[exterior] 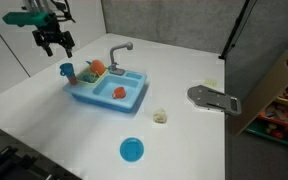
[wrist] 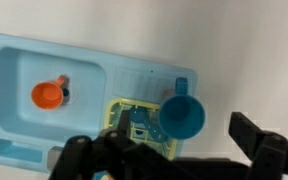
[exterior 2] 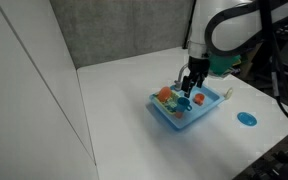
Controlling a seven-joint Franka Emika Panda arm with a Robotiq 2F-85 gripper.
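My gripper (exterior: 54, 42) is open and empty, hanging in the air above the end of a blue toy sink (exterior: 134, 104). A blue cup (exterior: 67, 72) stands at that end, right below the fingers. In the wrist view the cup (wrist: 182, 115) lies between my spread fingers (wrist: 169, 150), next to a yellow-green rack (wrist: 119, 112). An orange cup (wrist: 49, 95) sits in the sink basin (wrist: 84, 45). In an exterior view the gripper (exterior 2: 191, 80) hovers just over the cup (exterior 2: 185, 101) and the sink (exterior 2: 174, 122).
A grey faucet (exterior: 119, 50) rises at the sink's back. An orange item (exterior: 96, 68) sits on the rack. A blue round plate (exterior: 132, 150), a small cream object (exterior: 160, 117) and a grey flat tool (exterior: 212, 98) lie on the white table. A storage shelf (exterior: 274, 85) stands beyond its edge.
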